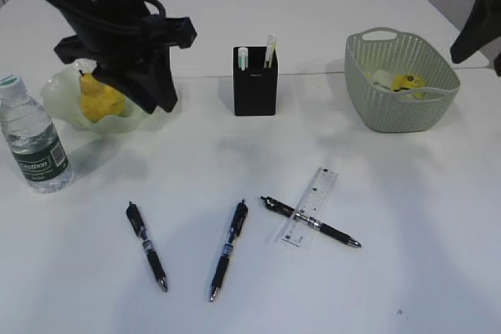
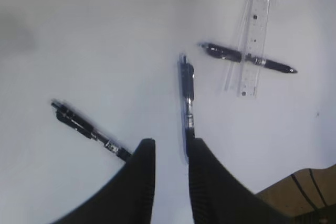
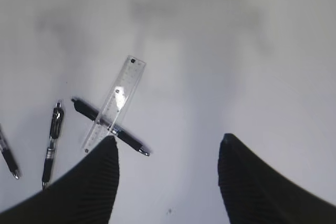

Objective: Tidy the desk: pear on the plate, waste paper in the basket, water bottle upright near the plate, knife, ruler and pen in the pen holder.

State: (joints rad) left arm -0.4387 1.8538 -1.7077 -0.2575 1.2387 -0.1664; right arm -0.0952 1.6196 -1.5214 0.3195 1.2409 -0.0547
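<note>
while the ruler [image 1: 311,206] is lying across a pen [image 1: 311,222], you are facing thin, stiff, slippery plastic; pinch its free end. left gripper [image 2: 171,157] fingers are standing narrowly apart, empty; right gripper [image 3: 168,153] fingers are standing spread wide.

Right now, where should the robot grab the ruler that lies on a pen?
Grip the ruler at its far, upper end, coming straight down, pincer across its narrow width. It is flat, thin and clear, so its long edges are the only hold. It lies crossed with a pen near its lower end, so the far end is free of the pen. Which one lies on top I cannot tell.
</note>
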